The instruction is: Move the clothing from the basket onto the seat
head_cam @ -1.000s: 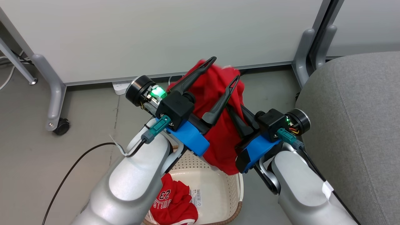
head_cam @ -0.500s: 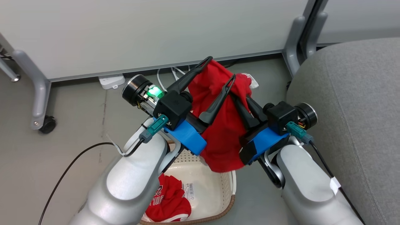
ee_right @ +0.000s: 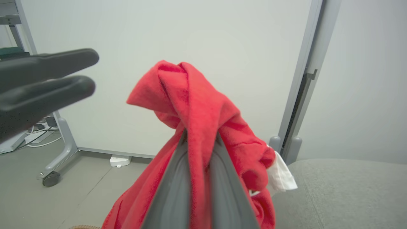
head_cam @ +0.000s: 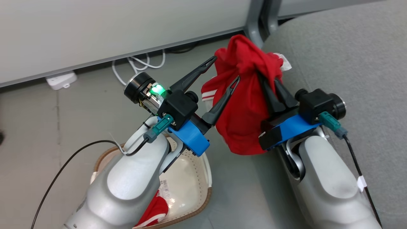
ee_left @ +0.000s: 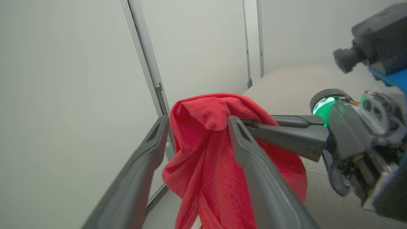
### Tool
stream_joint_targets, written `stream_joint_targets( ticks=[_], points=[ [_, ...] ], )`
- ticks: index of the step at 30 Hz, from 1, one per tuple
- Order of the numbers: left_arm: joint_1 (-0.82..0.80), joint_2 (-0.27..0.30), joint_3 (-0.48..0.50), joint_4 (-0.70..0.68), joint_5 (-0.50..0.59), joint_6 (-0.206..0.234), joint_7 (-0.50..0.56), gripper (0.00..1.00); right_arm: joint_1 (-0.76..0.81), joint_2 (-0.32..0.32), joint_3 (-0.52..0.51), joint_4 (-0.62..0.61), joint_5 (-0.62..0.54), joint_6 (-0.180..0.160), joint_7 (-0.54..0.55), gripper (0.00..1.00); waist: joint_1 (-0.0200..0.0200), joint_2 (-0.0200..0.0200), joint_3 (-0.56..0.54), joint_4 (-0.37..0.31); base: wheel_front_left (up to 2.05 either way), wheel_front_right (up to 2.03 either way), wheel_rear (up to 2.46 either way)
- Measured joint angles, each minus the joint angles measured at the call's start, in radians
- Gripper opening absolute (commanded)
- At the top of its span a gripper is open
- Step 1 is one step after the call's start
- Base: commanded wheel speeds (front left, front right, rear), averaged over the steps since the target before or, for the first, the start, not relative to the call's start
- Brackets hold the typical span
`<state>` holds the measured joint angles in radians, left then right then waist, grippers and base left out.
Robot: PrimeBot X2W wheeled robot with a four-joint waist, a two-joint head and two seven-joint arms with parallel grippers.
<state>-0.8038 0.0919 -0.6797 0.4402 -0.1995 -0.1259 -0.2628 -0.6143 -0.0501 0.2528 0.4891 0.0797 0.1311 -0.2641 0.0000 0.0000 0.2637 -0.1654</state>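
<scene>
A red garment of the clothing hangs bunched from my right gripper, which is shut on its top fold, over the floor at the edge of the grey seat. The right wrist view shows the cloth pinched between the shut fingers. My left gripper stands open just left of the garment; in its wrist view the red cloth shows between its spread fingers. The basket sits at lower left under my left forearm, with a second red garment inside.
A white panel wall runs along the back, with a grey post beside the seat. A white power strip and looped white cables lie on the floor. A black cable trails from my left arm.
The head camera has turned right, bringing the seat closer in. My right gripper has carried the red garment rightward toward the seat, away from the open left gripper.
</scene>
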Motion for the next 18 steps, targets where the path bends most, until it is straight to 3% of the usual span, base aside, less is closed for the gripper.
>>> stream_joint_targets(
  ticks=[18],
  points=[
    [-0.036, 0.029, -0.105, 0.008, -0.009, -0.002, 0.033, 1.0, 0.069, -0.001, -0.215, -0.117, 0.016, 0.0, 0.0, 0.0, 0.0, 0.0, 0.101, -0.247, 0.0, 0.0, 0.0]
  ],
)
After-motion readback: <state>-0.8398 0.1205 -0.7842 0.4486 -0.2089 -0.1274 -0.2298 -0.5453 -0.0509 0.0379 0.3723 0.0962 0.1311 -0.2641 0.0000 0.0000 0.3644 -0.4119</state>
